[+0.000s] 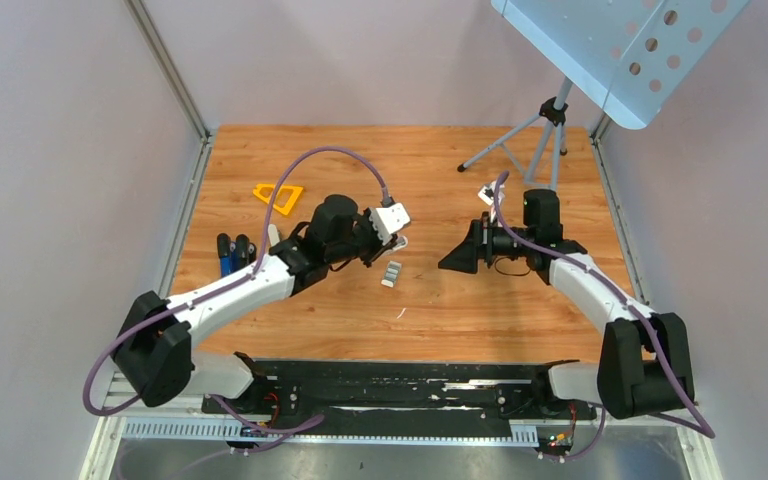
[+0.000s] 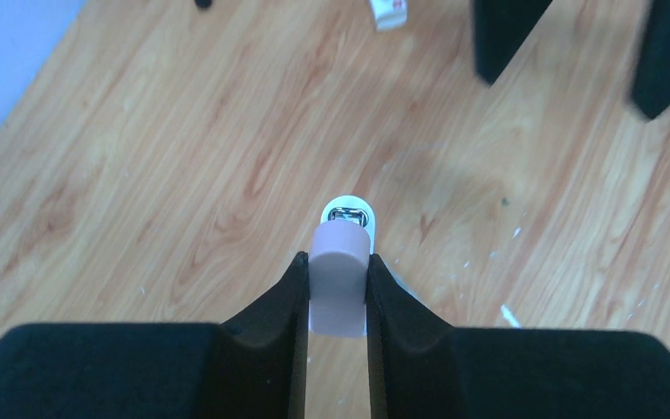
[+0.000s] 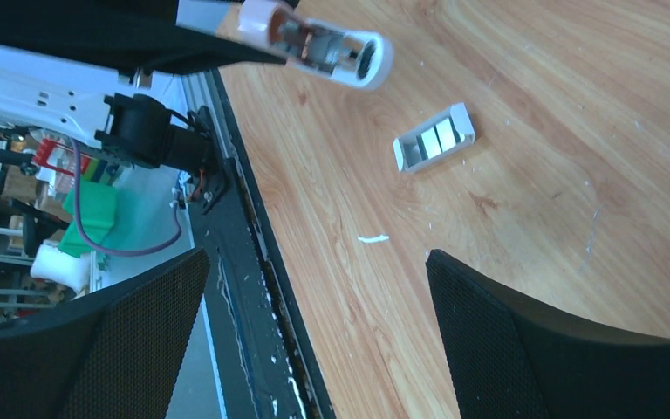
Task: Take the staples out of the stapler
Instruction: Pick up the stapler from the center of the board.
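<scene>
Clamps the left tool (image 2: 338, 262) narrow on the pink-and-white stapler (image 2: 340, 292), one black finger (image 2: 270, 305) pressed flat to each side of the pink body. Carries it raised over the wooden worktop (image 1: 440, 170), nose pointing away from the wrist and toward the right arm. Shows a glint of metal in the rounded white front end. From the right wrist, bares silvery metal parts inside the open white shell, up near the top of that view.

Spreads the right tool (image 1: 452, 264) wide, with nothing between the fingers. Faces the stapler across a gap near the middle of the worktop, well short of touching it.

Picks out a small white case of staples (image 1: 391, 274) lying flat on the wood just beside the stapler's nose, on the side nearer the arm bases. Shows silvery blocks in it, open face up, touching neither tool. Catches a thin white scrap (image 1: 400, 313) closer to the bases, apart from the case.

Further out, finds an orange triangular piece (image 1: 278, 196) toward the far left of the worktop. Spots a bunch of dark and blue markers (image 1: 233, 252) by the left edge, just beside the left forearm. Takes in a grey tripod (image 1: 545, 130) standing at the far right, under a pale blue perforated panel (image 1: 620, 50) jutting in from the top right.
</scene>
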Controlling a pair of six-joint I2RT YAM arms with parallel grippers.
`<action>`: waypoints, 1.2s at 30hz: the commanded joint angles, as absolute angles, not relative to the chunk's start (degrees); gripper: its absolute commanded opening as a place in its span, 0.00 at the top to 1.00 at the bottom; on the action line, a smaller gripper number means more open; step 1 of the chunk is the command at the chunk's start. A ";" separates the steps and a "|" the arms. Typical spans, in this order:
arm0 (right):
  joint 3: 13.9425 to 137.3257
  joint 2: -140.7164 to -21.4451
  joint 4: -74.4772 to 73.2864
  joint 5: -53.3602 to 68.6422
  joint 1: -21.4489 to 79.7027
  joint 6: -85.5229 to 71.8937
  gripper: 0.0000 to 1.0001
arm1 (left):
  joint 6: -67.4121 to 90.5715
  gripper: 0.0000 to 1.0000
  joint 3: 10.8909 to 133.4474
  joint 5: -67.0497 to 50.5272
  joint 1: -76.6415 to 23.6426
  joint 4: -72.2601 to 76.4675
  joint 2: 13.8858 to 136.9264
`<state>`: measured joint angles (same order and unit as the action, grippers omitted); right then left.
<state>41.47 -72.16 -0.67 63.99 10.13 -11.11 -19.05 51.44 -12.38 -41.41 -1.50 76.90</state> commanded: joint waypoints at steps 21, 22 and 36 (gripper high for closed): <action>47.18 -79.30 24.40 68.76 11.27 -50.60 0.20 | -8.61 1.00 44.94 -11.73 -49.02 19.52 70.60; 47.20 -79.80 24.43 68.66 11.25 -51.45 0.23 | -8.61 1.00 44.92 -11.77 -49.04 19.70 70.58; 49.88 -84.77 15.65 68.80 11.85 -47.72 0.57 | -7.79 1.00 43.88 -11.43 -49.13 21.65 69.58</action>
